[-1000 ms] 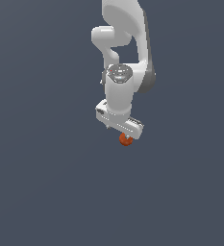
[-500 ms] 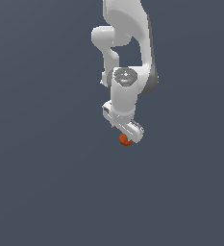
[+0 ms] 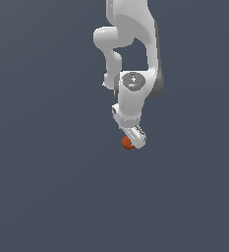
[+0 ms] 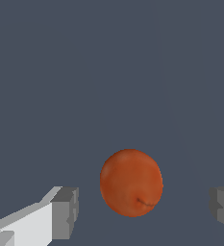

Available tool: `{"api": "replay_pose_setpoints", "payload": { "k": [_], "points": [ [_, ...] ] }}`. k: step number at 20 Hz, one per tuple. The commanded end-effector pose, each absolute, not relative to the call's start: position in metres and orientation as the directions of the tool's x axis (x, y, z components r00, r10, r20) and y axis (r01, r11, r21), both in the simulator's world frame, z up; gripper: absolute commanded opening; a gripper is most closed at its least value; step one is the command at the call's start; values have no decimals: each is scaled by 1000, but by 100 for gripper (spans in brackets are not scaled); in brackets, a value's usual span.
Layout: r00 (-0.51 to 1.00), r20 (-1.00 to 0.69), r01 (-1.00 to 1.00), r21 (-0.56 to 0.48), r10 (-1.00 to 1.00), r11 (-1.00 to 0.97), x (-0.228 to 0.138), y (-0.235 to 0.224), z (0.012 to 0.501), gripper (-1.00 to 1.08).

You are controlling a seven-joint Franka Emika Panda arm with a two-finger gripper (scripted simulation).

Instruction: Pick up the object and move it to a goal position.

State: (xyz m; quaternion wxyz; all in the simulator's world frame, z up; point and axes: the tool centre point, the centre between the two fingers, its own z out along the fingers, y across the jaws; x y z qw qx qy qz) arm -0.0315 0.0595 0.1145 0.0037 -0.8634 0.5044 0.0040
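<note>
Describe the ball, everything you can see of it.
The ball is small, round, matte red-orange, with a faint dark crease low on one side. It sits between the open end effector's two grey fingertips, with a clear gap on each side, so nothing grips it. In the exterior view it peeks out beside the white end effector.

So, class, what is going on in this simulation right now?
A white Franka robot arm is reaching down over a small, matte red-orange ball. The wrist view shows its white gripper open, with the grey finger pads on either side of the ball and clear gaps between them, so nothing is gripped yet. In the exterior view the ball sits just beneath the gripper against a plain dark grey background.
</note>
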Motion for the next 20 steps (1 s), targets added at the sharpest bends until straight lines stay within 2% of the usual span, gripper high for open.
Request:
{"api": "replay_pose_setpoints", "payload": {
  "k": [1,11,20],
  "points": [
    [436,-9,-900,-1,-900,-436,-34,63,111,100],
    [252,-3,-968,0,-968,-252,-41,74,101,100],
    [182,0,-983,0,-983,-182,-44,78,97,100]
  ]
}}
